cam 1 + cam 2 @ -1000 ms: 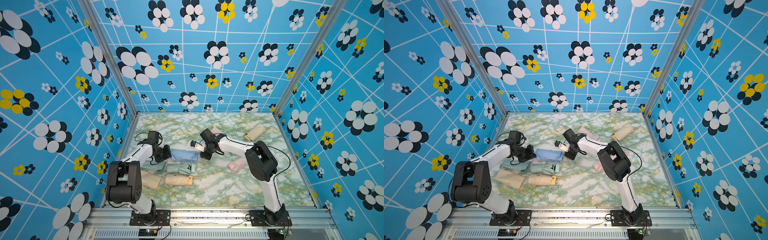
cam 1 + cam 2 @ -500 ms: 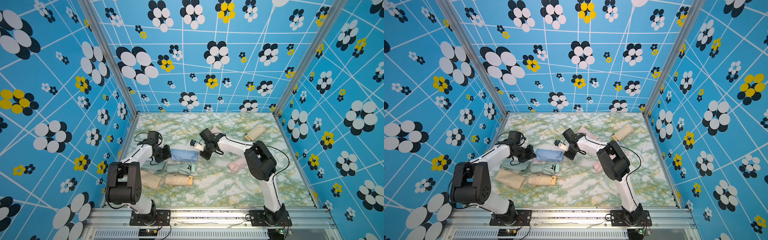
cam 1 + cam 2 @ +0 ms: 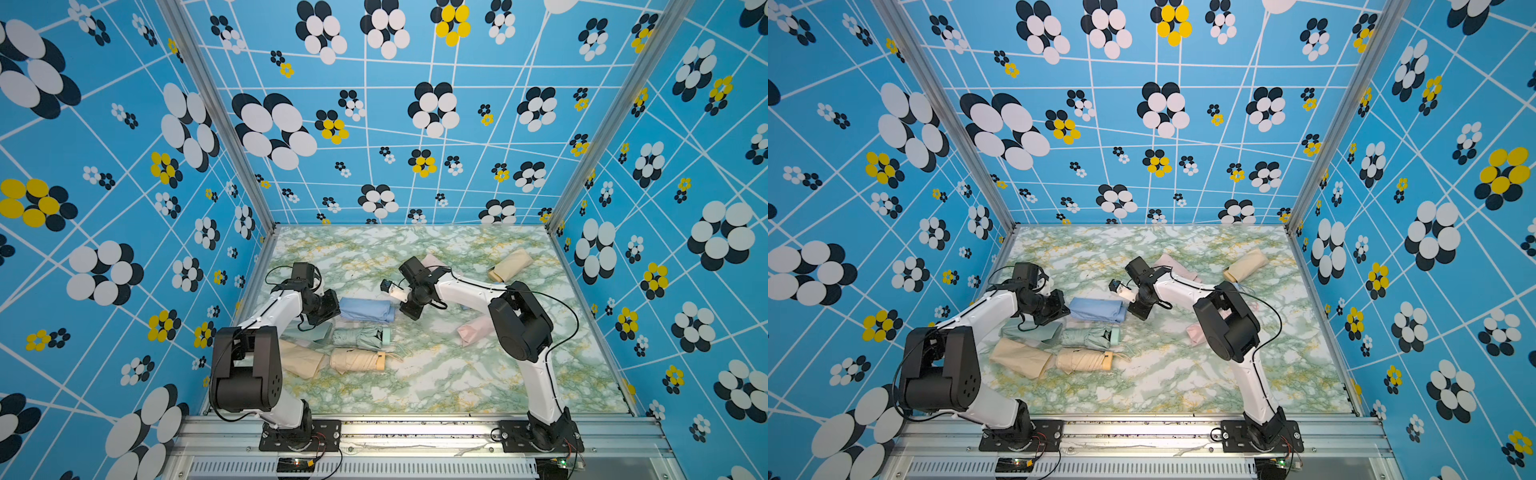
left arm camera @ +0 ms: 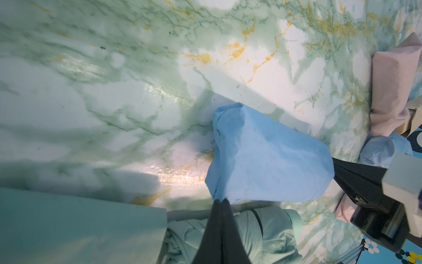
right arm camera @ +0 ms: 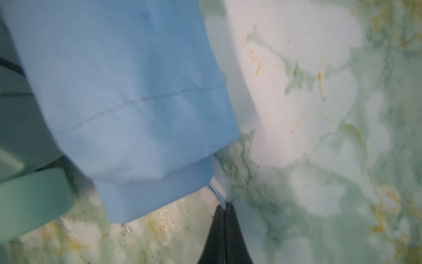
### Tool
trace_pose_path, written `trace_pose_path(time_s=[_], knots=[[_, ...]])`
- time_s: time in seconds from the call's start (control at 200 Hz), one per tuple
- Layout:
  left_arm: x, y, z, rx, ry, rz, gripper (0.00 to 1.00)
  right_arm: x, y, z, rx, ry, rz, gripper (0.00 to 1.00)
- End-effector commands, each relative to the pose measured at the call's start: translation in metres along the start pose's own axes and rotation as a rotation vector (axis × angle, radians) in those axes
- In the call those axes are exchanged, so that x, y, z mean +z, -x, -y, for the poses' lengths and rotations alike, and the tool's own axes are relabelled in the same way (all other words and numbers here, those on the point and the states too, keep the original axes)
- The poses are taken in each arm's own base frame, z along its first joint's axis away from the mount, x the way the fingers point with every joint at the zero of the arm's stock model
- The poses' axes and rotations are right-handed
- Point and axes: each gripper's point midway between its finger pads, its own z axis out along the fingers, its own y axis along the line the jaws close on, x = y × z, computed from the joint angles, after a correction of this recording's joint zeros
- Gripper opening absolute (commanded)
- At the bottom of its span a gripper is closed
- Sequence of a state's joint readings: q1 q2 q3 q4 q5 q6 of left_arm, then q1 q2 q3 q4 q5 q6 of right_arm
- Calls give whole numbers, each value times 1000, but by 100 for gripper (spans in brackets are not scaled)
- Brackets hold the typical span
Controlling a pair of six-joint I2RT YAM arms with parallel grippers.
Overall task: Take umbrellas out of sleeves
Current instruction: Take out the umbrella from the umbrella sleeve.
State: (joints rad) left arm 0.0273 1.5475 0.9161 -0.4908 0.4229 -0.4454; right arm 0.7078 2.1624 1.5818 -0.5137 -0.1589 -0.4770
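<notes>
A blue sleeve (image 3: 365, 309) (image 3: 1098, 309) lies mid-table with its umbrella still inside. My left gripper (image 4: 220, 201) (image 3: 336, 308) is shut on a corner of the sleeve's (image 4: 262, 155) closed end. At the open end, the umbrella's blue handle (image 5: 159, 194) pokes out of the sleeve (image 5: 114, 80). My right gripper (image 5: 225, 206) (image 3: 400, 309) is shut on the thin blue wrist cord (image 5: 215, 193) coming from that handle. The rest of the blue umbrella is hidden in the sleeve.
A bare mint umbrella (image 3: 361, 336) and a bare beige umbrella (image 3: 357, 359) lie in front of the blue sleeve, beside an empty beige sleeve (image 3: 301, 361) and a mint sleeve (image 4: 80, 226). Pink (image 3: 473, 332) and beige (image 3: 510, 264) sleeved umbrellas lie right.
My right gripper's jaws have closed at the blue sleeve's open end. Both arms have hardly moved.
</notes>
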Motion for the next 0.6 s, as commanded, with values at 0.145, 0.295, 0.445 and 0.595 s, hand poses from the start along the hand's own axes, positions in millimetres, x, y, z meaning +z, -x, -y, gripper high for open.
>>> trace_pose_path(time_s=[0.145,0.295,0.445,0.595], knots=[[-8,3,-8,-11,8,27,0,11,-19,-1,31,6,-55,0],[-11,5,-10,-17,10,39,0,12,-20,-2,30,7,-58,0],[-14,9,-10,-17,13,52,0,12,-20,-2,31,10,-58,0],[-15,11,-11,-19,18,59,0,13,-22,-2,31,12,-60,0]])
